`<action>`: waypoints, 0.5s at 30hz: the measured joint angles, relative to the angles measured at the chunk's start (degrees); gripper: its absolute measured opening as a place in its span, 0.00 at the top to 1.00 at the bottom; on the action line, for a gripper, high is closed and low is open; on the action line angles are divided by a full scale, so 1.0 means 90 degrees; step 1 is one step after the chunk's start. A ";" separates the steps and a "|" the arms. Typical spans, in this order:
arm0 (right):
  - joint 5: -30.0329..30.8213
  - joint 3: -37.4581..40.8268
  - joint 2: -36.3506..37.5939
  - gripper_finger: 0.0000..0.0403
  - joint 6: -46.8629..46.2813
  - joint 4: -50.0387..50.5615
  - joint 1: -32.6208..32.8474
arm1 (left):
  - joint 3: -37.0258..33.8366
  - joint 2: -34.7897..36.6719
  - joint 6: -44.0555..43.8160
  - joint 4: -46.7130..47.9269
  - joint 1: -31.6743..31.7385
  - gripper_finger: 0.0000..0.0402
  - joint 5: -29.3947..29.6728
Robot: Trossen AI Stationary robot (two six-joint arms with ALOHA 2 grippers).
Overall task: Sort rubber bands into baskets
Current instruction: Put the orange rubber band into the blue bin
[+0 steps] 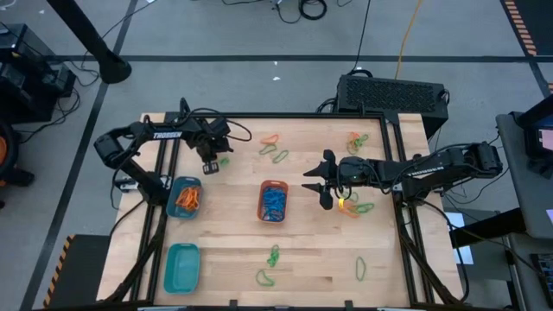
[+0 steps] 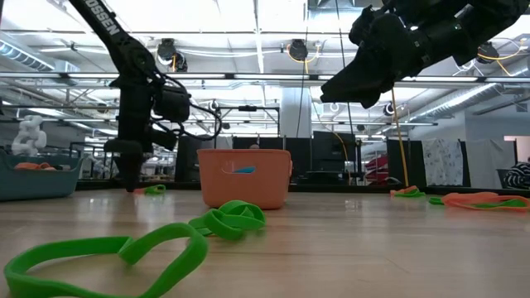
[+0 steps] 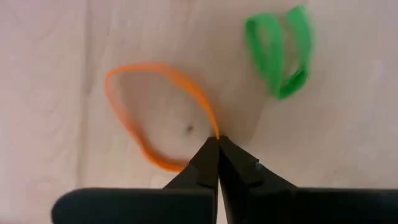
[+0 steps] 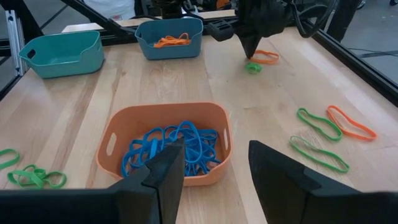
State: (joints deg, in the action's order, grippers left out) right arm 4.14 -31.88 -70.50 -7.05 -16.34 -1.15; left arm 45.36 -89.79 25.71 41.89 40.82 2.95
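One orange band (image 3: 158, 118) pinched by left hand (image 3: 217, 142), wrist-view only.

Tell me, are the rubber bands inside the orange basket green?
No, the right wrist view shows the orange basket holding a tangle of blue rubber bands, while green ones lie loose on the table.

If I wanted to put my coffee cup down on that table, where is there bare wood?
Bare wood lies between the empty teal basket and the green bands near the front edge, and between the orange basket and the small basket of orange bands. It is crowded around the right hand and the left hand.
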 joint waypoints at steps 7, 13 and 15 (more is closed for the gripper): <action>0.0000 0.0000 0.0000 0.58 -0.0072 -0.0002 0.0002 | 0.0350 0.0440 -0.0488 0.0541 -0.0437 0.99 -0.0017; 0.0000 0.0000 0.0000 0.58 -0.0117 -0.0002 0.0000 | 0.0876 0.1163 -0.1407 0.1470 -0.1303 1.00 -0.0163; 0.0000 0.0000 -0.0001 0.58 -0.0117 -0.0005 0.0001 | 0.1081 0.1424 -0.1835 0.1763 -0.1633 1.00 -0.0164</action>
State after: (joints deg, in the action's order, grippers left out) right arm 4.14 -31.88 -70.51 -8.10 -16.38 -1.13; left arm 55.09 -76.97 9.20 57.76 26.12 1.48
